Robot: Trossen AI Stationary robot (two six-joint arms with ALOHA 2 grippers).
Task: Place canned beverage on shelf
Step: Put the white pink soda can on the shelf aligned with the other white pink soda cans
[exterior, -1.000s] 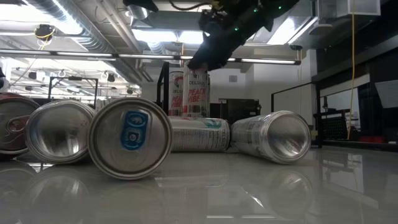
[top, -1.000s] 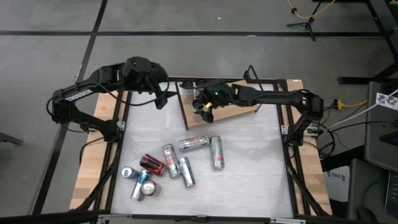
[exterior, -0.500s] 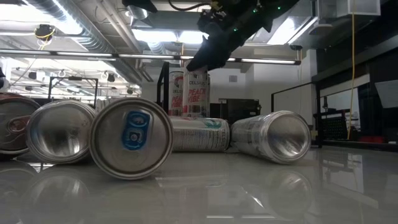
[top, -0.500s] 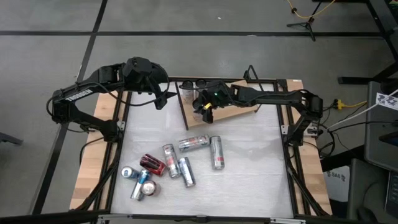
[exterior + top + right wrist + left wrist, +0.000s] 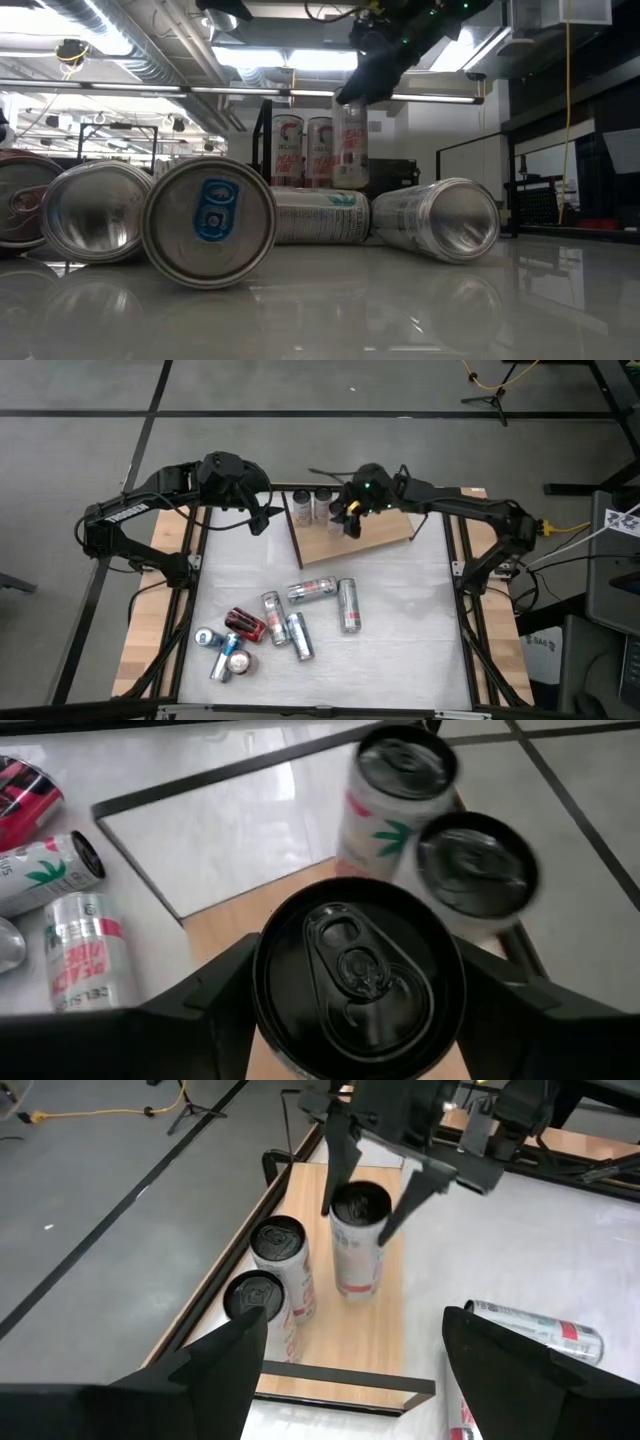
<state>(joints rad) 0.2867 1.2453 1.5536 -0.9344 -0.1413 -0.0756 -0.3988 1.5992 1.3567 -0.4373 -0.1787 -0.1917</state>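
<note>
Since a second ago, right claw (image 5: 349,518) has carried a slim can (image 5: 357,1240) rearward over the shelf (image 5: 385,532), now just beside two upright cans (image 5: 270,1276). Smooth metal cylinder, dark lid, pink-white label; fingers (image 5: 335,1165) clamp its rim. Flat pale wooden board, thin black wire frame. Left claw (image 5: 262,520) hovers open, empty, near the shelf's left end. Loose cans (image 5: 270,625) lie on glossy white tabletop (image 5: 400,630).

"PEACH VIBE" on lying can (image 5: 82,952)
</note>
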